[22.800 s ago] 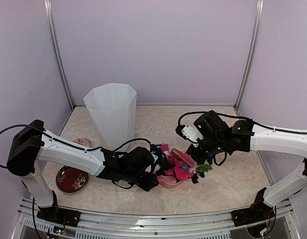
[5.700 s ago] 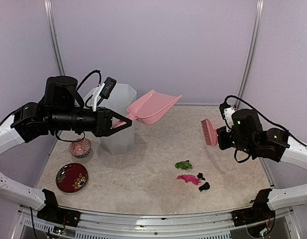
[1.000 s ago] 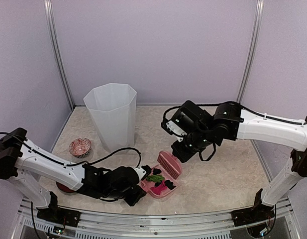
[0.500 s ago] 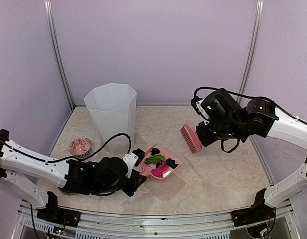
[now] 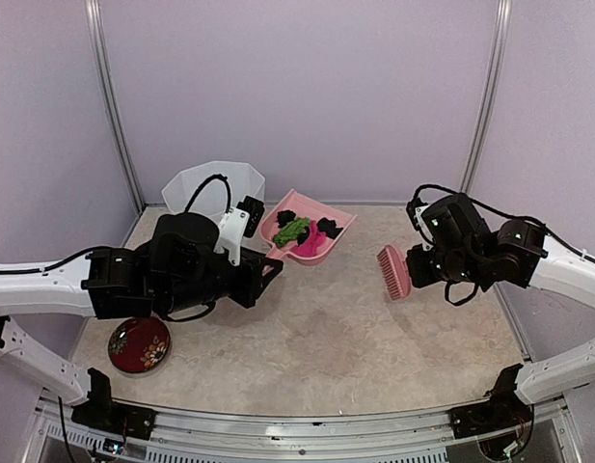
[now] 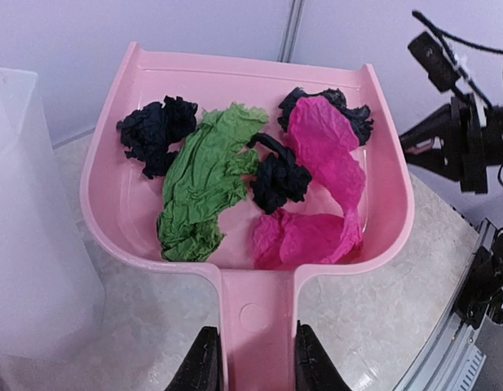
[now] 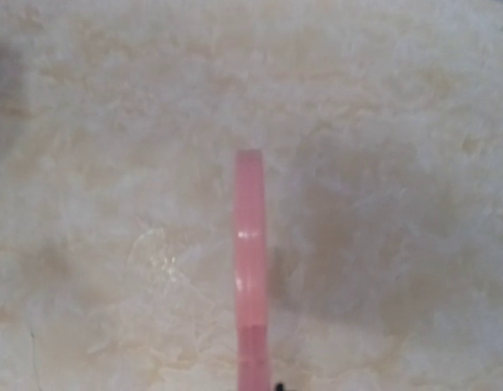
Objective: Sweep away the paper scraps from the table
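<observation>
My left gripper [image 5: 265,266] [image 6: 251,362] is shut on the handle of the pink dustpan [image 5: 307,231] [image 6: 153,236] and holds it raised, beside the white bin [image 5: 205,188]. The paper scraps [image 5: 305,231] lie in the pan: a green one [image 6: 204,179], magenta ones [image 6: 320,187] and black ones [image 6: 280,175]. My right gripper [image 5: 420,267] is shut on the pink brush [image 5: 392,271], held above the table [image 5: 374,338] at the right; the wrist view shows the brush edge-on [image 7: 250,269]. I see no scraps on the table.
A tall white bin [image 6: 27,244] stands at the back left, partly behind my left arm. A red patterned plate [image 5: 139,343] lies near the front left. Lilac walls and metal posts [image 5: 485,101] close the back and sides.
My left gripper has lifted the loaded dustpan from the table up and back toward the bin. My right gripper has drawn the brush a little to the right.
</observation>
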You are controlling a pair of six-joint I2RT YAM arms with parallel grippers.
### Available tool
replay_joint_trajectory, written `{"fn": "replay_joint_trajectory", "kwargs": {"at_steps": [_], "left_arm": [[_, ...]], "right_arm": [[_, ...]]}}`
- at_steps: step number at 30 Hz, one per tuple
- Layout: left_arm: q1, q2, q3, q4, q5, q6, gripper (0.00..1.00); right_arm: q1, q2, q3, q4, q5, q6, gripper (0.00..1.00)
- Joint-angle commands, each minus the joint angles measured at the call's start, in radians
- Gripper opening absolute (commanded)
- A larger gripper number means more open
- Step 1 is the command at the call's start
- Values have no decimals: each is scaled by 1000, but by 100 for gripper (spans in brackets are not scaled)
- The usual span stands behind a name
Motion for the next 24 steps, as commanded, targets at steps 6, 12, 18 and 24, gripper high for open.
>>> {"fn": "replay_joint_trajectory", "kwargs": {"at_steps": [6, 12, 18, 24], "left_arm": [[151, -89, 187, -135, 56, 39, 0], [343, -118, 228, -154, 267, -17, 0], [501, -104, 256, -162, 507, -92, 0], [638, -121, 205, -106, 739, -220, 0]], "right_arm": [[-55, 30, -93, 169, -90, 0, 0], [-67, 62, -101, 205, -122, -35, 0], [-67, 79, -100, 218, -129, -41, 0], [-68, 76, -106, 216, -130, -41, 0]]}}
